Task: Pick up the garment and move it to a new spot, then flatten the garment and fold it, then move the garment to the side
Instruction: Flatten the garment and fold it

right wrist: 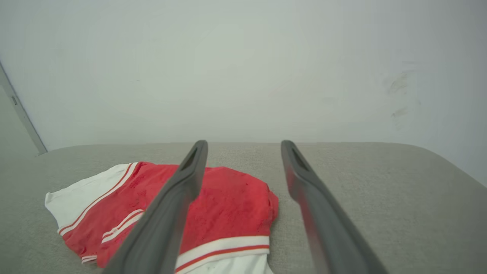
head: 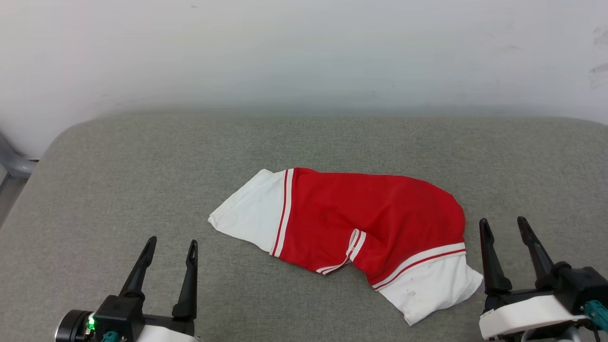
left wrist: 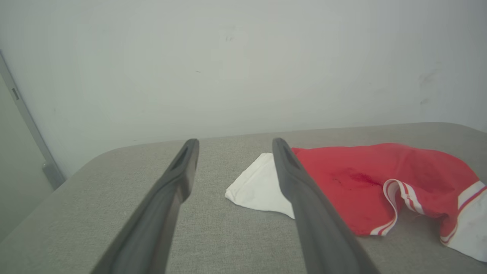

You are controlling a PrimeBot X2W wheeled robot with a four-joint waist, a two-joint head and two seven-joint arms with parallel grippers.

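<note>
L gripper (head: pixel 172 242) & R gripper (head: pixel 502 221) both spread wide, empty, raised either side of garment (head: pixel 361 213), prob staged for the first pick. Garment lies crumpled in the middle, untouched, closer to R gripper. Grey fabric pad (head: pixel 118 190) w/ rounded corners, plain white wall (head: pixel 304 47) behind, faint scuffs (head: pixel 597 71) at right.

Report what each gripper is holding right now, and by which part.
Nothing is held. The left gripper and right gripper are both open and empty; the garment lies loose on the grey surface between them.
</note>
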